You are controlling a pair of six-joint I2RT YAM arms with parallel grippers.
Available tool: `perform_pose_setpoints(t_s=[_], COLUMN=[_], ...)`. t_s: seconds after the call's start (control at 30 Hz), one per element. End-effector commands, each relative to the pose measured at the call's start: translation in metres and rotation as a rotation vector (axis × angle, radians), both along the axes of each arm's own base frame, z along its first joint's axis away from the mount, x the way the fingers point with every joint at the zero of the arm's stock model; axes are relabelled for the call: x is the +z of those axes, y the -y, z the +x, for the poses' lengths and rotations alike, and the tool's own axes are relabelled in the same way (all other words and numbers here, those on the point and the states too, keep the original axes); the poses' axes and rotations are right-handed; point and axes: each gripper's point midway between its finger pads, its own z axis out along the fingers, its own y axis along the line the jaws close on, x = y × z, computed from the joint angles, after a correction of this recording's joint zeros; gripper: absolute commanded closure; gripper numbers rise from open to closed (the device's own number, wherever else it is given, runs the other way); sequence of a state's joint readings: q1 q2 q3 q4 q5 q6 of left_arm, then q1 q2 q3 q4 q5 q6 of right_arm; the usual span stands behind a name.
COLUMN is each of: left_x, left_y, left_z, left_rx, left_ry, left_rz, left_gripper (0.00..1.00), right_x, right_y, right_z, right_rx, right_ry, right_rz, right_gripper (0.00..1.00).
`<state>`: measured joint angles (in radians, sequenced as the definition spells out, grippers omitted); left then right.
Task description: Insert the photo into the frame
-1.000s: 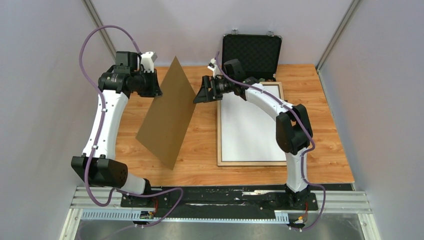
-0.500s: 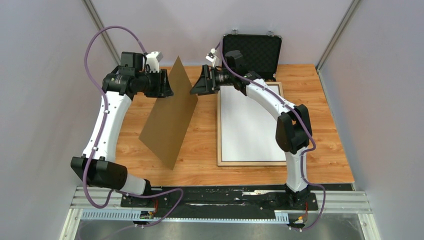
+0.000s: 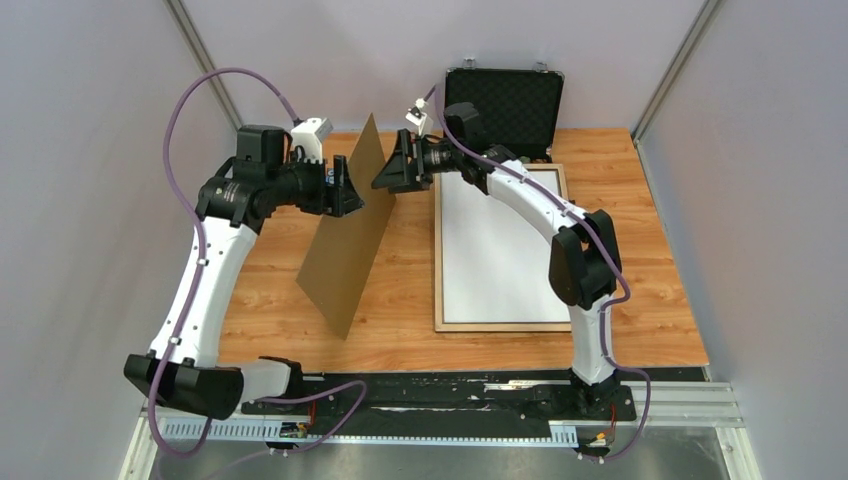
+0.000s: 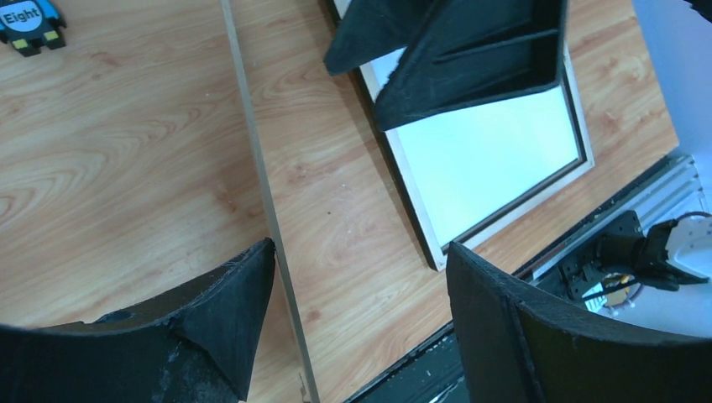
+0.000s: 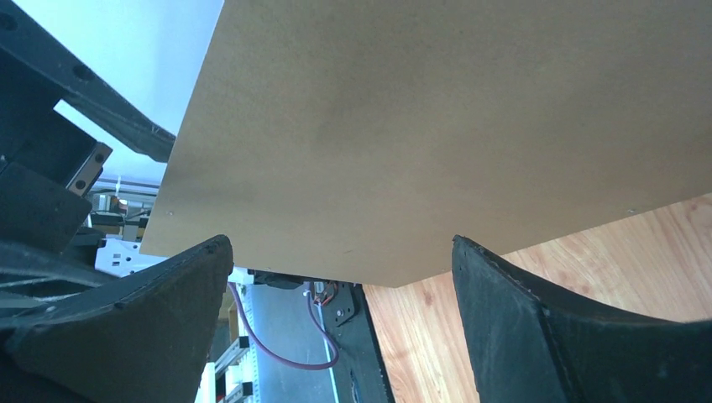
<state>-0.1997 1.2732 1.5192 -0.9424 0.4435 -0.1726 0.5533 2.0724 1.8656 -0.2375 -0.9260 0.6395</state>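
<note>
The frame [image 3: 500, 326] lies flat on the right half of the table, light wood rails up. Inside it lies the photo [image 3: 500, 245], plain white back up. In the left wrist view the frame [image 4: 416, 206] and the white photo [image 4: 495, 151] show at upper right. A brown backing panel [image 3: 345, 245] stands almost upright on its lower edge, left of the frame. My left gripper [image 3: 352, 193] is open around its top edge. In that wrist view the panel [image 4: 264, 193] runs edge-on beside the left finger [image 4: 227, 327]. My right gripper [image 3: 385, 175] is open, facing the panel's other face [image 5: 462, 126].
An open black case [image 3: 503, 100] with foam lining stands at the back, behind the frame. A small blue tag [image 4: 25, 21] lies on the wood left of the panel. The arm bases and a metal rail [image 3: 440, 400] run along the near edge.
My left gripper has opened from its grip on the panel's top edge and shifted right. The panel has tipped closer to upright. My right gripper has moved slightly up and left, still open.
</note>
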Motion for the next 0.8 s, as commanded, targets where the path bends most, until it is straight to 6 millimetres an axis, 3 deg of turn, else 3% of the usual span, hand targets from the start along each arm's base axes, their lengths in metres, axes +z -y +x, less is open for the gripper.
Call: perform_pose_setpoints(t_s=[0.0, 0.47, 0.77], left_x=[0.017, 0.02, 0.021], left_y=[0.013, 0.027, 0.038], left_z=[-0.012, -0.034, -0.046], left_rx=[-0.077, -0.183, -0.26], left_ry=[0.079, 0.109, 0.109], left_rz=[-0.044, -0.104, -0.157], left_gripper=[0.18, 0.16, 0.15], right_x=[0.054, 0.088, 0.073], right_y=[-0.006, -0.003, -0.011], right_z=[-0.013, -0.035, -0.035], right_rx=[0.009, 0.016, 0.006], right_ry=[0.085, 0.119, 0.09], right_rz=[0.082, 0.126, 0.104], right_gripper=[0.0, 0.0, 0.0])
